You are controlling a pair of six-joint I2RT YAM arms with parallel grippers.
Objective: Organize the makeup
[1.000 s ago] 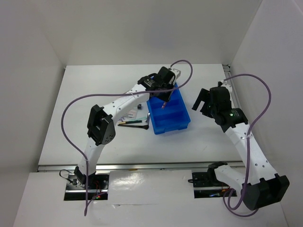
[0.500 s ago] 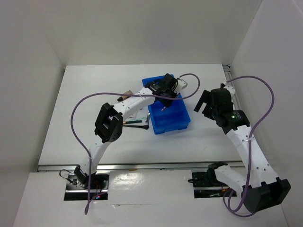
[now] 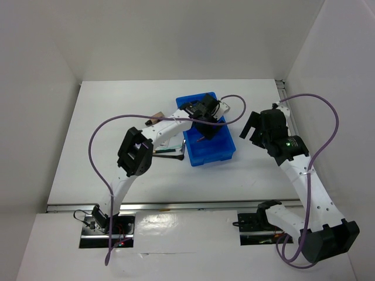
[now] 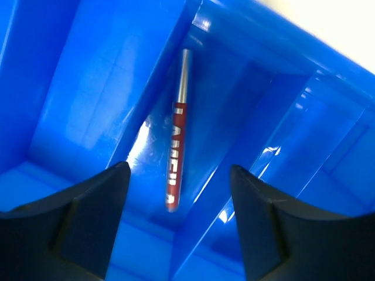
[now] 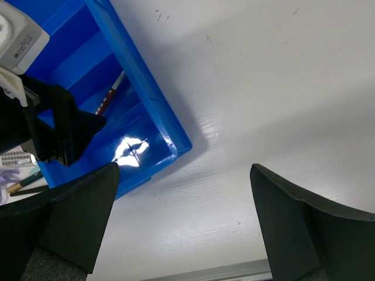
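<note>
- The left gripper (image 4: 177,175) hangs just above the blue tray (image 3: 227,151) with its jaws apart and nothing between them.
- The red pencil (image 4: 177,153) lies loose on the floor of a narrow tray compartment, directly below the gap between the left fingers and touching neither one.
- Its long axis runs along the compartment, close beside one dividing wall and across the line on which the fingers close.
- The pencil is slim, with a red barrel, pale lettering and a silver-grey end pointing away from the gripper.
- The right gripper (image 5: 184,170) is spread wide and empty over bare table (image 5: 263,70), just right of the tray.
- Dark pencils (image 3: 167,151) lie on the table just left of the tray, under the left arm, so the left arm is probably the nearer one for the next pick.
</note>
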